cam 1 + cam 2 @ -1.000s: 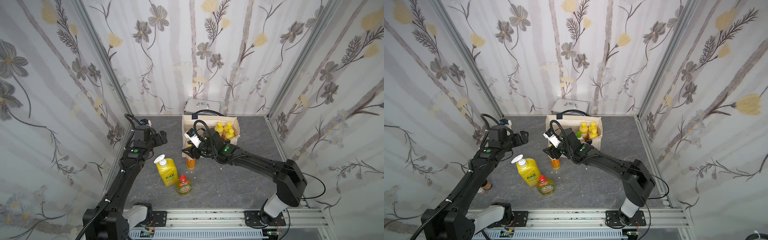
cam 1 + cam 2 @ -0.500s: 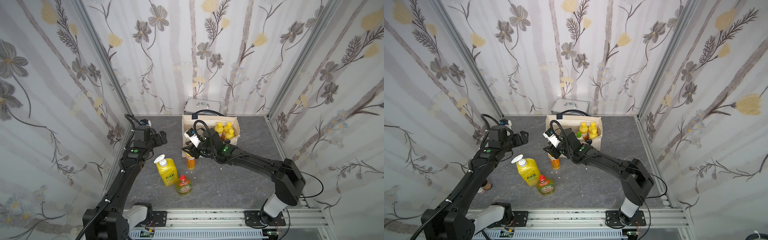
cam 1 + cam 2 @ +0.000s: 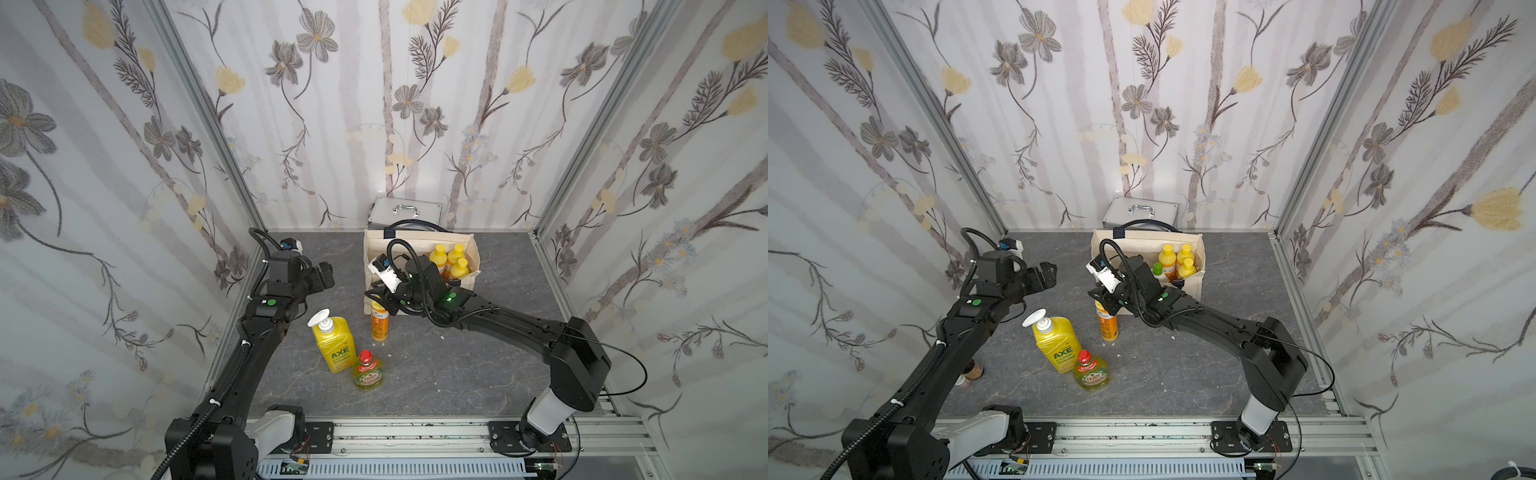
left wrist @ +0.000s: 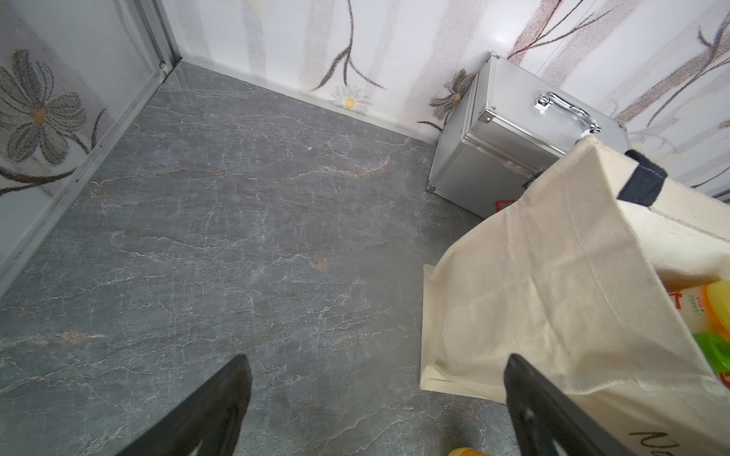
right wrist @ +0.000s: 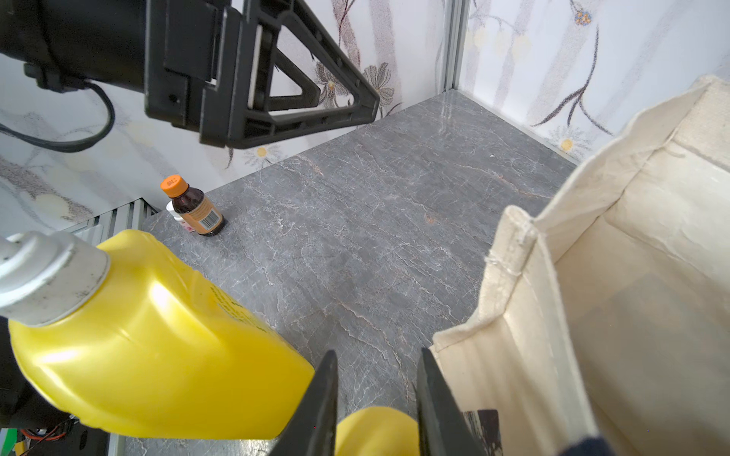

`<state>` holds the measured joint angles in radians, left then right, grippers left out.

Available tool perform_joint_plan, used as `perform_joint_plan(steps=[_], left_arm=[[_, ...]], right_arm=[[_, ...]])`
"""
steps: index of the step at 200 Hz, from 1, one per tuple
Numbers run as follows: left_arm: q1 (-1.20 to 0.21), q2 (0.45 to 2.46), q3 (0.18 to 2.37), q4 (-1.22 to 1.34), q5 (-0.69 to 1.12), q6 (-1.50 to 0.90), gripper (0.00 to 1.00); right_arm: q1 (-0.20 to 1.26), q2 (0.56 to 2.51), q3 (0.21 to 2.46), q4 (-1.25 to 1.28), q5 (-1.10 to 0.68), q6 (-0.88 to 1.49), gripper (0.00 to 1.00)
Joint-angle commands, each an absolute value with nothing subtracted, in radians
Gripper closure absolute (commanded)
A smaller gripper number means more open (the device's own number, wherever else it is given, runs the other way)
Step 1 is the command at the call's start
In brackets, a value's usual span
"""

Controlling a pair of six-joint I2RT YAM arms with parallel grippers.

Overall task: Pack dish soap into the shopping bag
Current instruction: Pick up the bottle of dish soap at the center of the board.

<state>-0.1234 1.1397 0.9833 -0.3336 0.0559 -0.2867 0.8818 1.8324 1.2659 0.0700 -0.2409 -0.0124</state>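
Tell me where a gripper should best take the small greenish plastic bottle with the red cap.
Take the small greenish Fairy bottle at its narrow neck below the red cap, from above. It stands upright, its body is wide, and the big yellow AXE pump bottle stands close beside it.

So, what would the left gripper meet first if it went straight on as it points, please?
Likely the bare grey tabletop; the left gripper stands open, and the shopping bag sits beside that line, though depth is unclear.
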Motion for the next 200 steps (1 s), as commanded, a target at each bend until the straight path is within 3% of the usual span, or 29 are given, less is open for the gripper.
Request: perform_joint_plan(steps=[1, 200], left_arm=[[-0.123, 1.135, 0.985, -0.325, 0.049, -0.28, 0.0], [-0.124, 1.123, 0.986, -0.334, 0.048, -0.282, 0.0]], right_arm=[[0.888, 1.823, 1.276, 0.065, -0.229, -0.019, 1.0], [0.905, 1.737, 1.645, -0.318, -0.166, -0.138, 1.0]])
